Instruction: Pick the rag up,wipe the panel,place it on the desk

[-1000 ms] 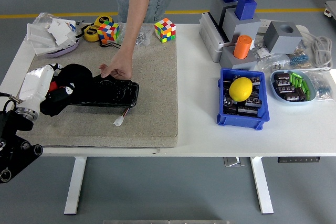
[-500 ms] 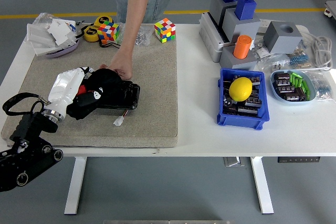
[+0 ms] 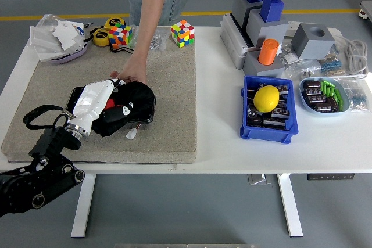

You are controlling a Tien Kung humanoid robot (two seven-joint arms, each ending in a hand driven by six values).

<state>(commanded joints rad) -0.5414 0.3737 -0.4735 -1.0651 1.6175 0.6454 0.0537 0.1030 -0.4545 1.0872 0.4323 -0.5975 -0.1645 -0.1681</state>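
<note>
Nearest, the left arm comes in from the lower left corner over the bench (image 3: 232, 158). Its white robot hand (image 3: 96, 101) lies on the black rag (image 3: 129, 104), fingers closed on the cloth, pressing it onto the black panel (image 3: 148, 108), which lies on the tan mat (image 3: 174, 85). Just beyond, a person's hand (image 3: 130, 75) rests on the panel's far edge. To the right, a blue bin (image 3: 268, 125) holds a yellow ball (image 3: 267, 98). At the far edge stand two puzzle cubes (image 3: 182, 32).

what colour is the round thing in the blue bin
Yellow: the ball sits in the blue bin; head view shows it.
</note>
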